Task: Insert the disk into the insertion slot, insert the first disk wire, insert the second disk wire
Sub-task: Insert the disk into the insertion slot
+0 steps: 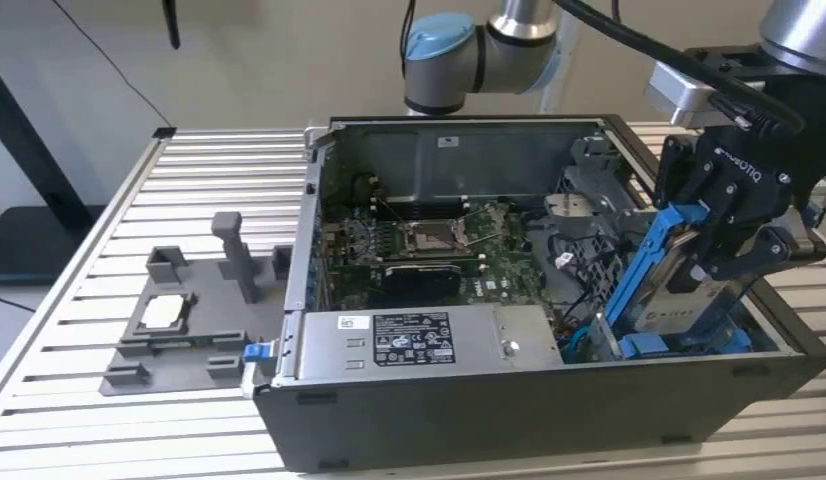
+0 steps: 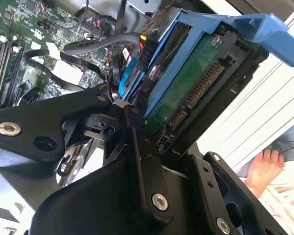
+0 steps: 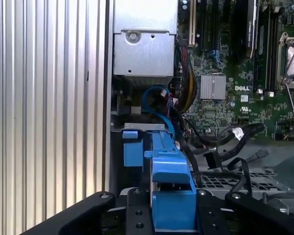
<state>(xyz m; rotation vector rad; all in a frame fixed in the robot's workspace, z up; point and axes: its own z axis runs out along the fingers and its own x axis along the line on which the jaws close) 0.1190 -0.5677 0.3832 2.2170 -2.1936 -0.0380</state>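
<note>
In the exterior view the gripper (image 1: 723,262) hangs at the exterior view's right edge, over the lower right corner of the open case (image 1: 520,430). Its fingers (image 1: 773,250) are drawn in narrow on the flat faces of the disk (image 1: 673,290). The disk stands nearly on end, its long axis leaning up toward the exterior view's right and its lower end down at the blue edging of the slot (image 1: 649,346). I cannot tell how deep it sits. In the second wrist view the disk (image 2: 186,93) runs straight away from the fingers (image 2: 139,144), green board and connector edge showing inside the blue carrier (image 2: 264,29). A person's bare foot lies well apart, outside the case. In the first wrist view the carrier (image 3: 169,176) sits between the fingers, aimed into the cage near the power supply (image 3: 144,44).
</note>
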